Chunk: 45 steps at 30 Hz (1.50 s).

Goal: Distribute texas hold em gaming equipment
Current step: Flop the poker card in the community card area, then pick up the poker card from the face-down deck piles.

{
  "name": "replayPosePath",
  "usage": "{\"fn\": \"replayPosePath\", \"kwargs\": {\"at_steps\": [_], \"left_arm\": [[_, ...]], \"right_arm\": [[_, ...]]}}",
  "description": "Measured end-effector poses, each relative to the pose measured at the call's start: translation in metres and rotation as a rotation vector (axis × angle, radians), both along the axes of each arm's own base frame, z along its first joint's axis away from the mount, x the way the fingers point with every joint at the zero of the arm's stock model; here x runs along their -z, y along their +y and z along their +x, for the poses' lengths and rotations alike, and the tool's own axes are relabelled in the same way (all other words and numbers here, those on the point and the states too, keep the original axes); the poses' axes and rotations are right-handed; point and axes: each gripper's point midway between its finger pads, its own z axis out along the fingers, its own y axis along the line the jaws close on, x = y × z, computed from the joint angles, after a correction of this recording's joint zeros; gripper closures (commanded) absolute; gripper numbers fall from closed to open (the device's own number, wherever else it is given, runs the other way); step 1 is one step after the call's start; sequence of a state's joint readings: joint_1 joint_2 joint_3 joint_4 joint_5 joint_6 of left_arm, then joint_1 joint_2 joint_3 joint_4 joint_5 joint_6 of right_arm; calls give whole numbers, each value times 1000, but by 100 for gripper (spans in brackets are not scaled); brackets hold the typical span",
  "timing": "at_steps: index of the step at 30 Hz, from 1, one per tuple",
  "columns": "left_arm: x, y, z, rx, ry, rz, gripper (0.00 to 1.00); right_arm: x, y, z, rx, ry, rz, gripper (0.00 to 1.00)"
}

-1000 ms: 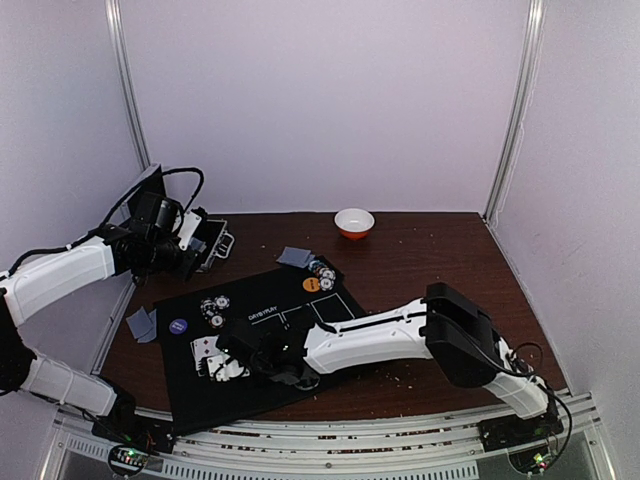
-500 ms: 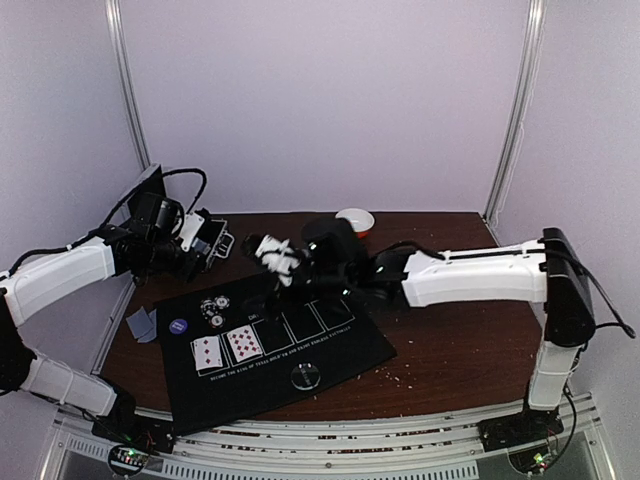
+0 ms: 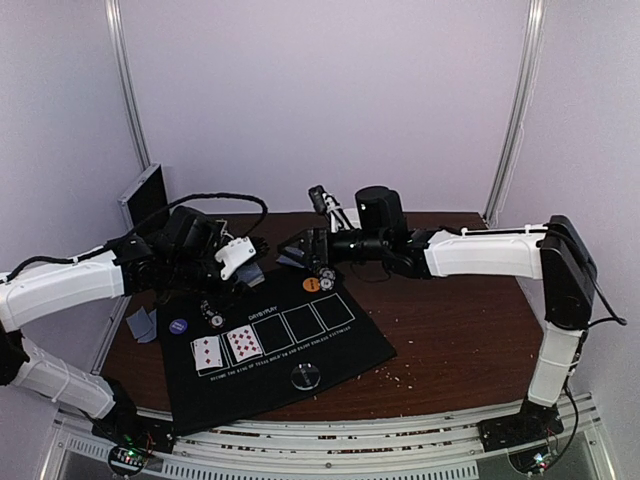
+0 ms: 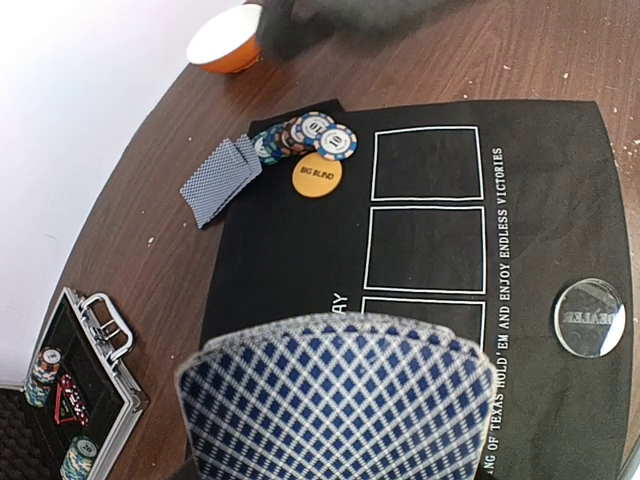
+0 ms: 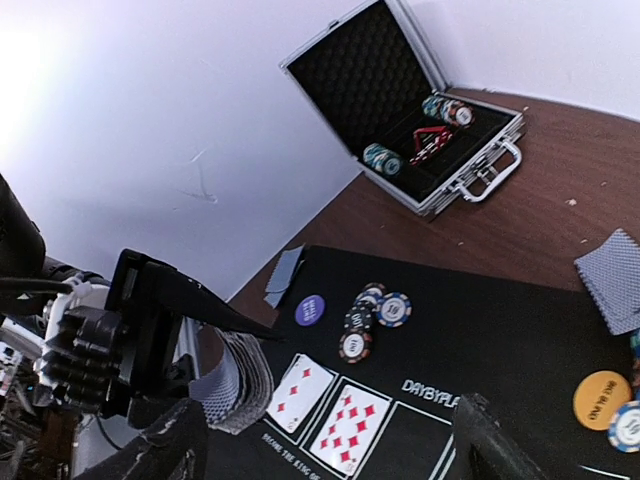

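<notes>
My left gripper (image 3: 240,264) is shut on a fanned deck of blue-backed playing cards (image 4: 335,400) above the left part of the black five-box mat (image 3: 330,345). Two red-pip cards (image 3: 225,348) lie face up in the mat's two left boxes. Striped chips (image 3: 212,310) and a purple disc (image 3: 178,325) sit at the mat's left, with more chips (image 4: 310,135) and an orange disc (image 4: 317,175) at its far edge. A clear disc (image 3: 305,376) lies near the front. My right gripper (image 3: 300,248) hovers open and empty over the far edge; in its wrist view the right gripper (image 5: 320,455) looks down on the mat.
An open metal case (image 5: 410,130) with chips stands at the far left. A white bowl (image 4: 225,40) sits at the back. Face-down card pairs lie left of the mat (image 3: 142,323) and beyond its far edge (image 4: 220,178). Crumbs dot the wood near the mat's right corner.
The right arm has swung from the mat's near left, over the face-up cards, to its far edge, and its jaws have opened. The left arm has moved right toward the mat with the deck.
</notes>
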<state>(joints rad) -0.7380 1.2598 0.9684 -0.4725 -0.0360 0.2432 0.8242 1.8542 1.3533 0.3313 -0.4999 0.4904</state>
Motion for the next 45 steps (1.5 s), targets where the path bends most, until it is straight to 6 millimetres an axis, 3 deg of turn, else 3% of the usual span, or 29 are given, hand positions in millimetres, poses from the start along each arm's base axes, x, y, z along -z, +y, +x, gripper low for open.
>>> {"fn": "replayPosePath", "kwargs": {"at_steps": [7, 11, 24, 33, 41, 45], "left_arm": [[1, -10, -10, 73, -12, 23, 50], [13, -6, -12, 73, 17, 65, 50], [17, -4, -11, 68, 19, 90, 51], [15, -5, -10, 69, 10, 85, 51], [14, -5, -9, 68, 7, 82, 52], [14, -5, -9, 67, 6, 84, 52]], "right_arm": [[46, 40, -12, -130, 223, 33, 19], [60, 50, -16, -155, 279, 33, 20], [49, 57, -19, -177, 274, 83, 22], [15, 57, -36, -271, 263, 243, 23], [34, 73, -37, -254, 252, 150, 21], [49, 81, -40, -251, 242, 81, 32]]}}
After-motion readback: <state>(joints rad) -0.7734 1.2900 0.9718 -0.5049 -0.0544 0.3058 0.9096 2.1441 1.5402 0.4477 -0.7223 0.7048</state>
